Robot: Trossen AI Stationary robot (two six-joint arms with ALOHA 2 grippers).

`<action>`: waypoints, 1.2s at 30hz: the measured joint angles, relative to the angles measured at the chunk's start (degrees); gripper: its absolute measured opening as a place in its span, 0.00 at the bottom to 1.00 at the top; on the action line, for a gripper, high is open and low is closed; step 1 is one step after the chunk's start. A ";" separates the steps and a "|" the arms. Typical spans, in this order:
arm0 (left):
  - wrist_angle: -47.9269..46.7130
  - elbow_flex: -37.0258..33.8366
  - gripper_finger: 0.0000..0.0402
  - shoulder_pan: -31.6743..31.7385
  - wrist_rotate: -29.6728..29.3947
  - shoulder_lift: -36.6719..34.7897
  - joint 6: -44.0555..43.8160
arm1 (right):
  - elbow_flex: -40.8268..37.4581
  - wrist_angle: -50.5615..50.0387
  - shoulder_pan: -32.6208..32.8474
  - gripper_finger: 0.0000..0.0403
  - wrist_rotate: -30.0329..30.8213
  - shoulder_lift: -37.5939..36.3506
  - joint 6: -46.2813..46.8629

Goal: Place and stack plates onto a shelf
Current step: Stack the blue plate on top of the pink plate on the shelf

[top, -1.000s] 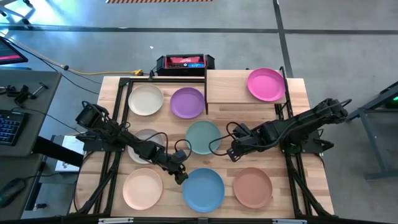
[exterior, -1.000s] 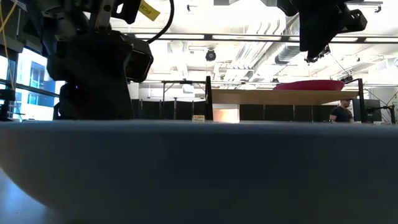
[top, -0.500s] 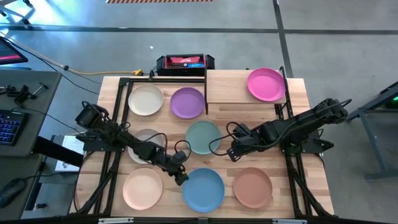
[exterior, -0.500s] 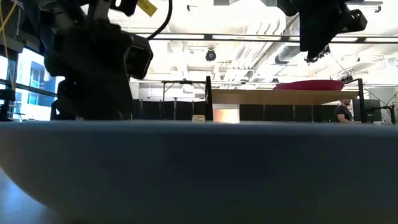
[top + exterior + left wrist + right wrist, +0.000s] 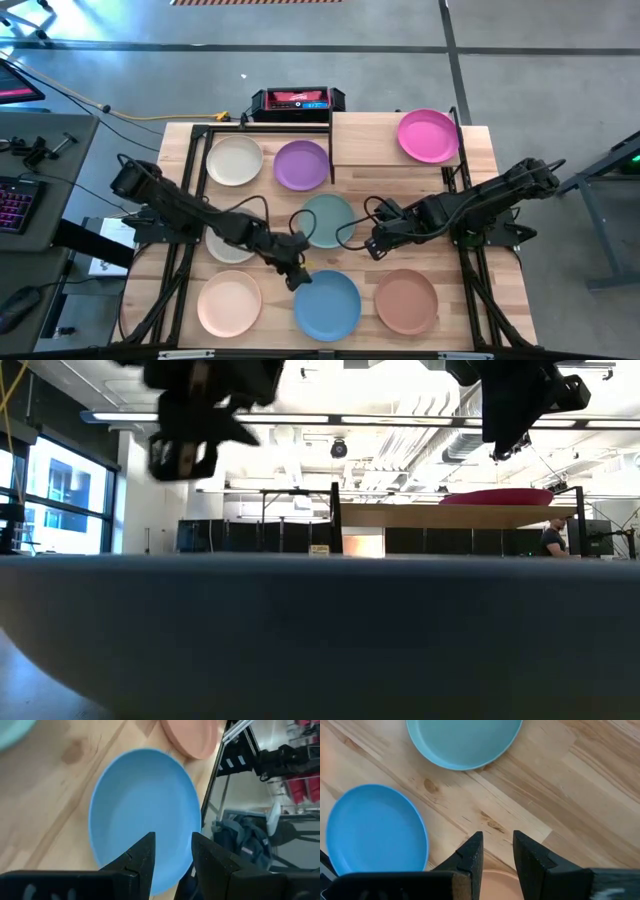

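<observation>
On the pale wooden desk (image 5: 470, 160) seen from above, seven plates lie flat and an eighth, the magenta plate (image 5: 428, 135), sits on the right end of the shelf (image 5: 365, 150) at the far edge. Along the far row rest the cream plate (image 5: 234, 159) and, just right of it, the purple plate (image 5: 301, 165). In the middle lie the grey-beige plate (image 5: 226, 246), partly under my left arm, and the teal green plate (image 5: 328, 218). The near row holds the peach-pink plate (image 5: 229, 304), the blue plate (image 5: 328, 304) and the terracotta brown plate (image 5: 406, 301). My left hand (image 5: 297, 276) hovers over the far left rim of the blue plate, its two dark fingers (image 5: 142, 857) slightly spread with a narrow gap and nothing between them. My right hand (image 5: 373, 246) hangs above bare wood between the teal green and terracotta brown plates, fingers (image 5: 472, 855) likewise a little apart and empty. In the view level with the desk, the blue plate's rim fills the foreground, and the shelf with the magenta plate shows beyond it.
</observation>
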 joint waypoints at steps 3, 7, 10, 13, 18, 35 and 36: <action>-4.44 4.41 0.29 0.65 -0.96 0.62 2.24 | 0.00 -0.02 0.00 0.21 0.06 0.01 -1.15; -11.71 7.48 0.29 1.43 -3.32 1.90 4.24 | 0.00 0.07 0.00 0.21 0.14 0.00 -1.38; -15.53 7.42 0.29 1.74 -4.19 2.17 4.26 | 0.00 0.00 0.00 0.21 0.15 0.00 -1.49; -18.53 7.41 0.29 1.72 -4.81 2.36 4.48 | 0.00 -0.04 0.00 0.21 0.19 0.00 -2.38; -18.29 6.32 0.29 1.35 -5.16 2.36 4.11 | 0.00 -0.15 -0.01 0.21 0.33 0.00 -2.45; -11.57 4.28 0.29 -2.33 -3.79 9.92 0.05 | 0.00 0.79 0.00 0.21 0.79 -0.02 -2.11; -12.06 4.26 0.29 -2.33 -3.73 10.39 0.06 | 0.00 0.80 -0.01 0.21 0.79 -0.02 -1.86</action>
